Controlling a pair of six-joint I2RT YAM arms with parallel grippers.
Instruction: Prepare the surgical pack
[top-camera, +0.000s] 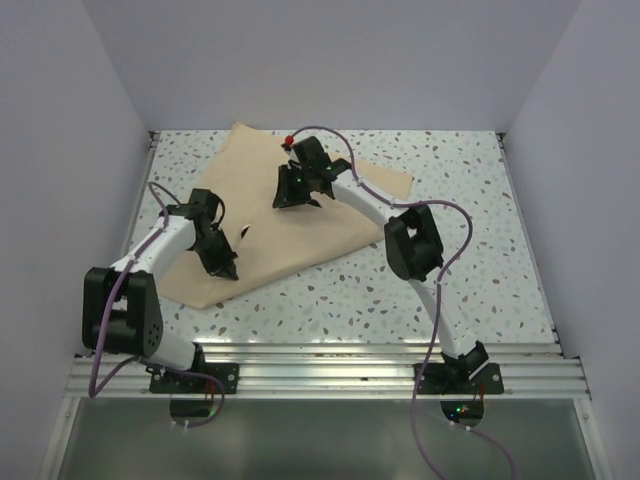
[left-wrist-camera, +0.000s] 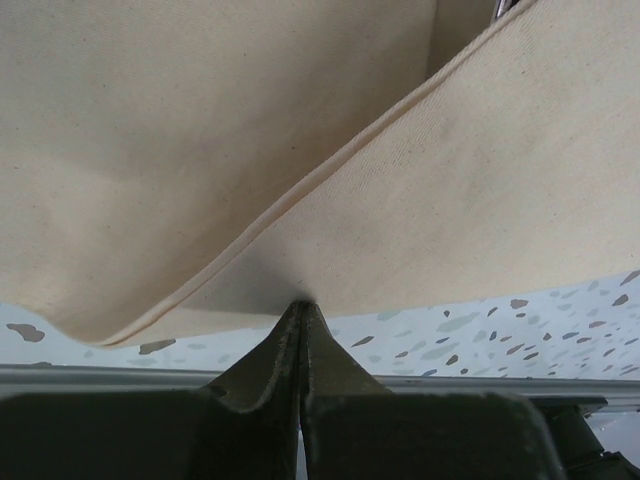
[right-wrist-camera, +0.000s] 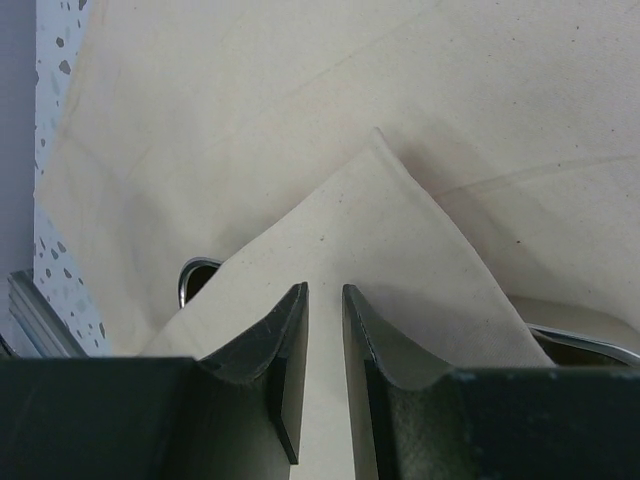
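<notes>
The tan wrap sheet (top-camera: 320, 235) of the surgical pack lies rumpled across the middle of the table. In the right wrist view a pointed flap of the sheet (right-wrist-camera: 370, 240) is folded over the steel tray, of which only the shiny rim (right-wrist-camera: 192, 272) shows. Its contents are hidden. My right gripper (top-camera: 290, 200) (right-wrist-camera: 325, 290) hovers over that flap, jaws a narrow gap apart with nothing between them. My left gripper (top-camera: 228, 268) (left-wrist-camera: 300, 305) is at the sheet's near-left part, shut, its tips pinching a fold of the hemmed sheet (left-wrist-camera: 400, 200).
The speckled table (top-camera: 420, 300) is bare to the right and front of the sheet. A metal rail (top-camera: 330, 375) runs along the near edge by the arm bases. White walls close the left, right and back sides.
</notes>
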